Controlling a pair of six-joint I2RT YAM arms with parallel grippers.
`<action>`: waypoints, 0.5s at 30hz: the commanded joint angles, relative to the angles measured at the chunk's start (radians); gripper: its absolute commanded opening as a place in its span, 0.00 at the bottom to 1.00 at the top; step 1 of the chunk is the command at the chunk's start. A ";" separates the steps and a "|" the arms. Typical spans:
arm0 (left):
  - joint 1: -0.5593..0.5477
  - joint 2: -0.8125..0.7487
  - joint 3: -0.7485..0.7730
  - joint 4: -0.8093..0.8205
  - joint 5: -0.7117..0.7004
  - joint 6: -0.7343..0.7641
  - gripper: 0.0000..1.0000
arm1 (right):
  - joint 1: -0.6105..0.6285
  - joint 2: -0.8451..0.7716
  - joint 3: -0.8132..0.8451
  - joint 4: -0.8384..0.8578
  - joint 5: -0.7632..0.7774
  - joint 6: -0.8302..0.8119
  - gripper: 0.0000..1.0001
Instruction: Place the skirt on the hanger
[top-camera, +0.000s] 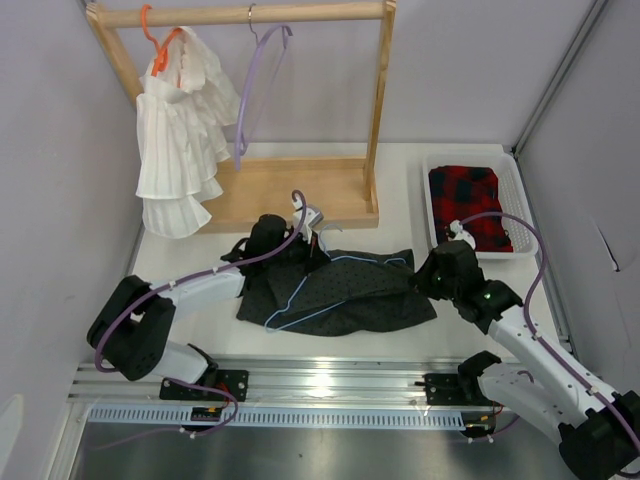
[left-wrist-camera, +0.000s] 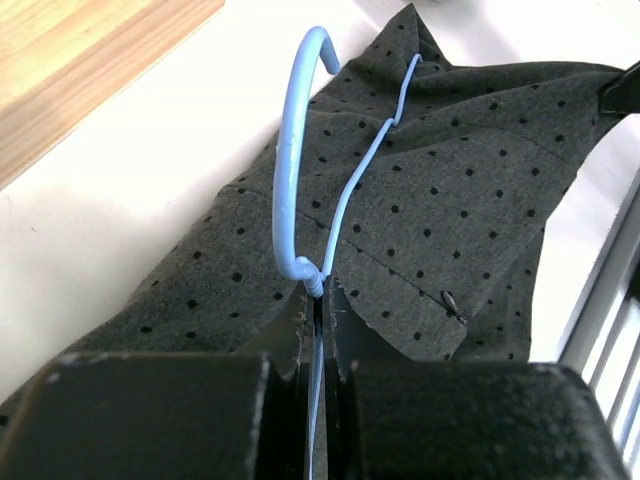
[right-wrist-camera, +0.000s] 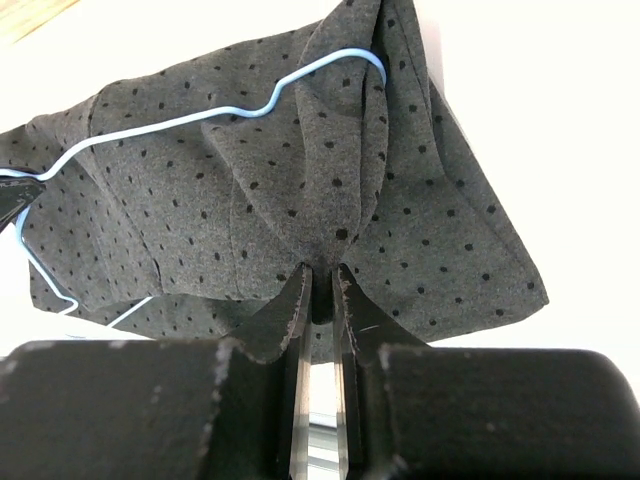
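The dark grey dotted skirt (top-camera: 350, 295) lies spread on the white table between the two arms. The light-blue wire hanger (top-camera: 300, 290) lies on it, its far shoulder tucked into the fabric at the right (right-wrist-camera: 340, 62). My left gripper (top-camera: 300, 240) is shut on the hanger's neck just below the hook (left-wrist-camera: 290, 160), above the skirt (left-wrist-camera: 440, 200). My right gripper (top-camera: 425, 275) is shut on a pinched fold of the skirt (right-wrist-camera: 320, 200) at its right edge; the fold rises into the jaws (right-wrist-camera: 320, 290).
A wooden rack (top-camera: 250, 15) stands at the back with a white pleated garment (top-camera: 180, 130) on an orange hanger (top-camera: 160, 45) and an empty lilac hanger (top-camera: 255, 85). A white basket (top-camera: 515, 190) at the right holds red-and-black plaid cloth (top-camera: 470, 200). The rack's wooden base (top-camera: 290, 190) is behind the skirt.
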 joint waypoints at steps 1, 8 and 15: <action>0.020 -0.015 -0.025 0.037 -0.080 0.104 0.00 | -0.020 -0.014 0.056 0.029 -0.023 -0.028 0.00; 0.028 0.027 -0.005 0.070 -0.045 0.139 0.00 | -0.066 -0.034 0.085 0.004 -0.064 -0.043 0.00; 0.029 0.056 -0.022 0.131 -0.056 0.145 0.00 | -0.089 -0.033 0.116 -0.011 -0.100 -0.049 0.00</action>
